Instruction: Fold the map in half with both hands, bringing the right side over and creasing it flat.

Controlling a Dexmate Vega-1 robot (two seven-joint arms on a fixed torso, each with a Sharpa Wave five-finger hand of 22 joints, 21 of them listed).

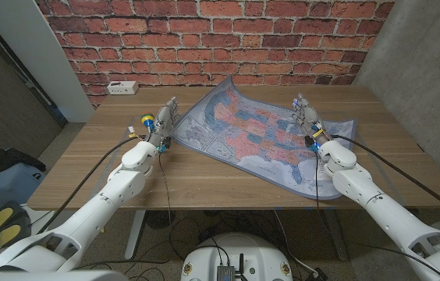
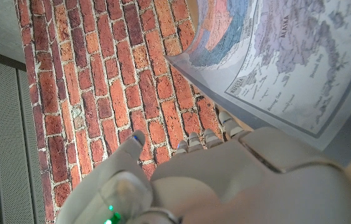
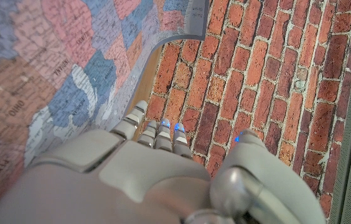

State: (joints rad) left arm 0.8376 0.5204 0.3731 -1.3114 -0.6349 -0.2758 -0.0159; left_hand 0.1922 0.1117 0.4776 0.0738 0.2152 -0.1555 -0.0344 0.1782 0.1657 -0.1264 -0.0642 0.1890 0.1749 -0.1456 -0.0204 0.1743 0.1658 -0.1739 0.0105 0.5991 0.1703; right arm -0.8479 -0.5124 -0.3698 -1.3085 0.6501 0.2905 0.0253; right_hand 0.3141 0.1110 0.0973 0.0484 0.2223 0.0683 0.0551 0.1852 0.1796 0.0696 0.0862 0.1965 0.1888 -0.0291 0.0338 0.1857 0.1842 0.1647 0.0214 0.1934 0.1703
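1. A red brick wall (image 1: 204, 31) is seen behind the wooden table (image 1: 87, 168) in the head view; its bricks are also shown close up in both wrist views.
2. The map (image 1: 259, 136) is spread across the middle and right of the table, its far edge curled up off the wood. State names and the Alaska inset can be read in the wrist views but not in the head view.
3. The left hand (image 1: 164, 121) is held at the map's left edge, fingers pointing toward the wall. In the left wrist view (image 2: 225, 180) the fingers are seen slightly curled and apart beside the lifted paper; whether paper is pinched cannot be told.
4. The right hand (image 1: 307, 119) is raised over the map's right part, fingers extended. In the right wrist view (image 3: 144, 180) its fingers are seen apart, with nothing visibly gripped.
5. A white power strip (image 1: 122, 87) lies at the table's far left edge.
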